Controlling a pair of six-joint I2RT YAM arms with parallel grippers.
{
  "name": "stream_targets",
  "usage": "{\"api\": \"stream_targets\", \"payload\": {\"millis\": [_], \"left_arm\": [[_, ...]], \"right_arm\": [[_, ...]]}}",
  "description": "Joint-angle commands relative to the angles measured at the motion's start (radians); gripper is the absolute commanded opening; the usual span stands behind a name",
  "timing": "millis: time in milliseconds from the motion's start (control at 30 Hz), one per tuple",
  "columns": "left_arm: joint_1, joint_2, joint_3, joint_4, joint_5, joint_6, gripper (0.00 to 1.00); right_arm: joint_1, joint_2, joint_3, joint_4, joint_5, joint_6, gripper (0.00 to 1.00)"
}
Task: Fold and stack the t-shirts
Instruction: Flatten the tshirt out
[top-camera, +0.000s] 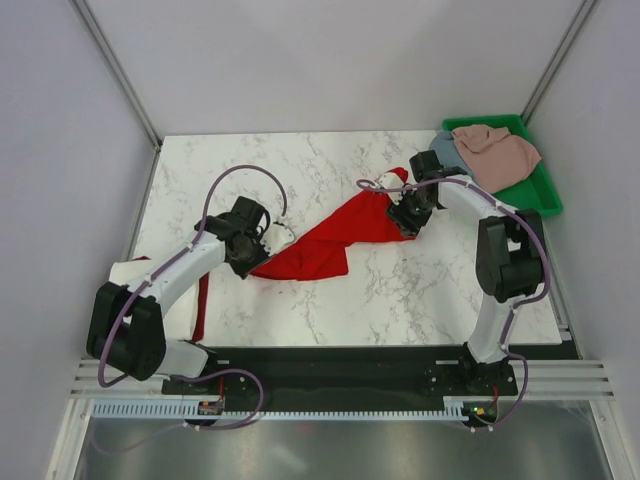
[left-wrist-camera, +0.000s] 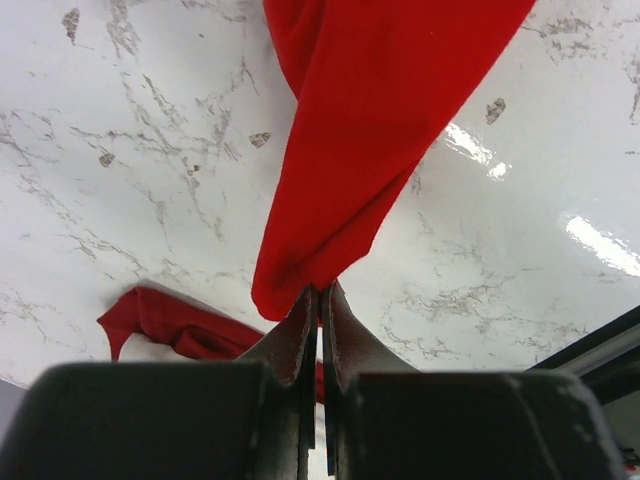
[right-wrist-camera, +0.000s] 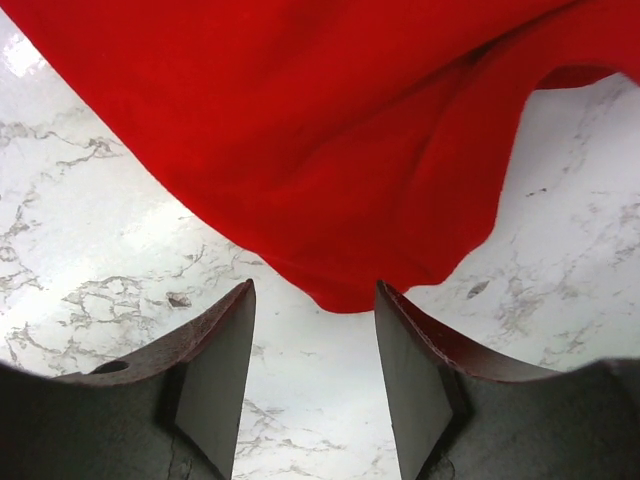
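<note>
Red shirt (top-camera: 325, 245) stretched diagonally over counter (top-camera: 420, 290), long axis running arm to arm. Left fingers (left-wrist-camera: 292, 335) clamped on its lower-left corner. Right fingers (right-wrist-camera: 222, 345) spread apart; hem just ahead, between tips. Your right arm nearer that end.

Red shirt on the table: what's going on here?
The left gripper is shut on an edge of the large bright red cloth t-shirt, which lies spread across the white marble table. The right gripper is open at the shirt's other end, with the cloth not pinched. A pale pink shirt and a grey-blue one lie heaped in the green plastic tray.
</note>
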Motion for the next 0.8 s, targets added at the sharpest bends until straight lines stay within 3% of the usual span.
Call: {"api": "stream_targets", "payload": {"millis": [0, 133, 200, 267, 300, 400, 600, 767], "left_arm": [[0.018, 0.023, 0.060, -0.009, 0.025, 0.004, 0.02], [0.029, 0.045, 0.104, -0.013, 0.022, 0.004, 0.02], [0.034, 0.054, 0.116, -0.015, 0.019, 0.004, 0.02], [0.035, 0.062, 0.136, -0.016, 0.016, 0.007, 0.02], [0.040, 0.062, 0.142, -0.019, 0.014, 0.009, 0.02], [0.070, 0.039, 0.155, -0.026, 0.008, 0.018, 0.02], [0.143, -0.119, 0.219, -0.047, 0.008, 0.029, 0.02], [0.150, -0.258, 0.291, 0.011, -0.043, 0.096, 0.02]], "right_arm": [[-0.003, 0.024, -0.011, -0.003, -0.005, -0.051, 0.60], [-0.004, 0.061, -0.011, -0.003, 0.001, -0.066, 0.60], [-0.003, 0.075, -0.013, 0.009, 0.017, -0.063, 0.54], [-0.003, 0.092, -0.008, 0.033, 0.053, -0.051, 0.40], [-0.003, 0.092, -0.002, 0.043, 0.066, -0.034, 0.20], [-0.004, 0.032, -0.007, 0.043, 0.074, -0.028, 0.00], [-0.003, -0.349, 0.031, -0.109, -0.052, -0.064, 0.00], [-0.004, -0.471, 0.166, -0.210, -0.086, -0.019, 0.00]]}}
